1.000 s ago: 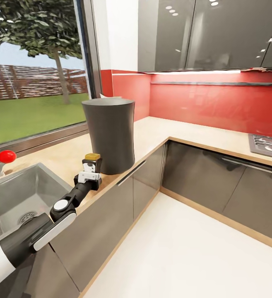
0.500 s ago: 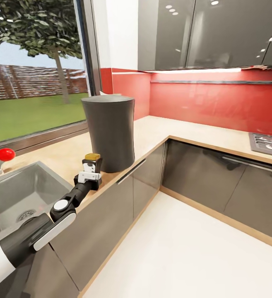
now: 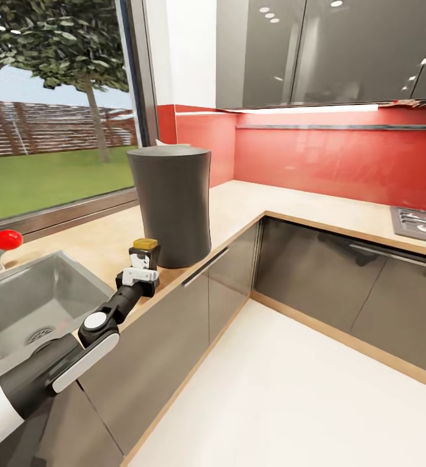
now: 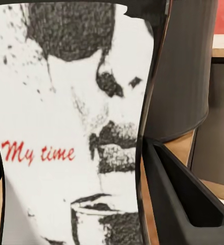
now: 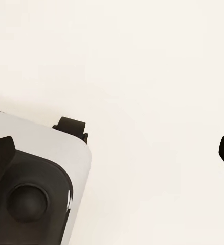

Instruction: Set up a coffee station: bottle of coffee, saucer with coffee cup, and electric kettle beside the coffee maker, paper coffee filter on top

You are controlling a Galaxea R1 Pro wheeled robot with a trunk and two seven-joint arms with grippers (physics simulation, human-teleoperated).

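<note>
My left gripper [image 3: 141,263] is shut on the bottle of coffee [image 3: 144,245], whose yellow lid sticks up above the fingers. In the left wrist view its white label [image 4: 66,127] reads "My time", with a black finger [image 4: 178,199] on either side of it. The bottle is held at the front edge of the pale countertop [image 3: 251,204], close beside the tall charcoal coffee maker [image 3: 172,204], also seen as the coffee maker [image 4: 186,76] behind the bottle. Whether the bottle rests on the worktop is hidden by the gripper. My right gripper [image 5: 114,153] is open over pale floor.
A steel sink [image 3: 18,305] with a red-knobbed tap [image 3: 7,239] lies left of the bottle. A hob [image 3: 421,224] sits at the far right of the worktop. Dark cabinets run below, and the robot's base [image 5: 35,189] shows under the right gripper.
The head view has drifted slightly, so the tap and sink sit a little differently in frame. The left arm and the held bottle have kept their place beside the coffee maker.
</note>
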